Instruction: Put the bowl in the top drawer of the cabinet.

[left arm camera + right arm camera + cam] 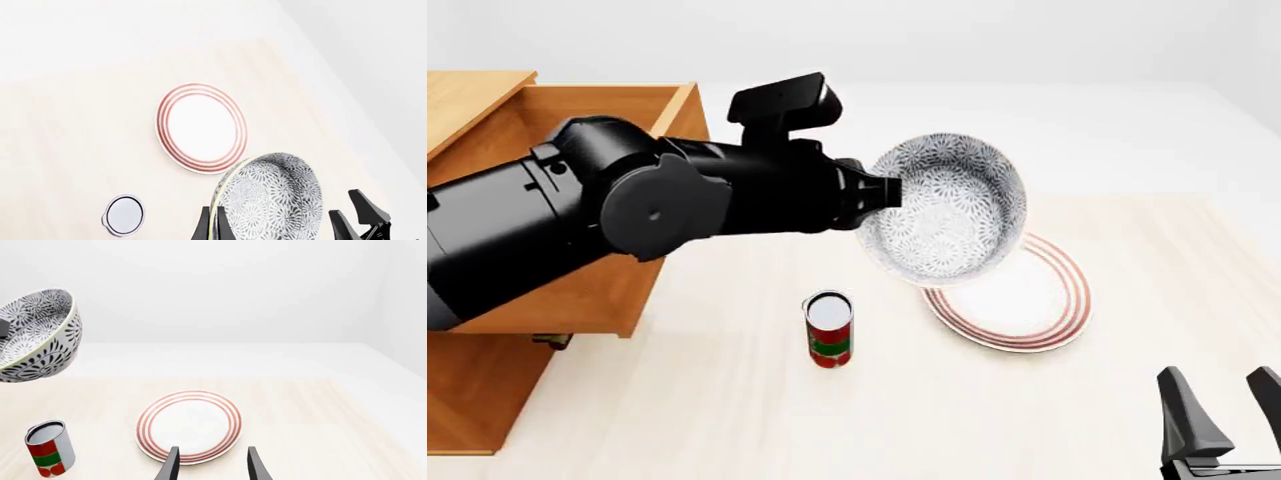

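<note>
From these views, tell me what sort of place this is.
Probably a simulated tabletop test scene, not a real kitchen: a pale wooden table against blank white surroundings, a lone cabinet, and a few staged props, the bowl held up by the left hand, a plate, a can.

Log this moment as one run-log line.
left gripper: shut on patterned blue-grey bowl, lifted, tilted | right gripper: open, idle | wooden top drawer: open | bowl not in drawer

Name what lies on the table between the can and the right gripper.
In the front view, only bare table lies between the can and the right gripper. The plate sits farther back, beyond that stretch. The right gripper is open and holds nothing.
</note>
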You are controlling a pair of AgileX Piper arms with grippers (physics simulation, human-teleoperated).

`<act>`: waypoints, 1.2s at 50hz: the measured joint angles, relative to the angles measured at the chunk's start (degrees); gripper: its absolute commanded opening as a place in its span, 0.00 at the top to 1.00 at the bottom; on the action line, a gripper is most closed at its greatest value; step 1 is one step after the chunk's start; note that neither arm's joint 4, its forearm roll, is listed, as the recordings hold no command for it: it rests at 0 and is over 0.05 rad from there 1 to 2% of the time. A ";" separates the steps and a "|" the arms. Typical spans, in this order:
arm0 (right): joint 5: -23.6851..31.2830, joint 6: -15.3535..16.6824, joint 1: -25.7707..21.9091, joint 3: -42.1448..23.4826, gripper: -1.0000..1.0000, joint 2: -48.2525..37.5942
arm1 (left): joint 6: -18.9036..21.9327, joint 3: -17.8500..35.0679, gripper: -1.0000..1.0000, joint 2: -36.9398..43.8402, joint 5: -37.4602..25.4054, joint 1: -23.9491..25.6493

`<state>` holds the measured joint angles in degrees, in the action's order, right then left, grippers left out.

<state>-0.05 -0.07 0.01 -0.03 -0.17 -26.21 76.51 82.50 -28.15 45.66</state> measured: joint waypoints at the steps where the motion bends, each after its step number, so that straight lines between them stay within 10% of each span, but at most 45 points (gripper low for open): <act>1: 0.00 0.00 0.00 0.00 0.00 0.00 | 0.12 0.12 1.00 -0.17 -0.16 -0.15; 60: 0.48 -1.24 -0.60 0.02 0.00 0.00 | 5.09 5.70 1.00 -12.09 -9.59 -13.39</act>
<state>0.43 -1.32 -0.60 -0.01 -0.16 -21.12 82.21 70.41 -37.73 32.27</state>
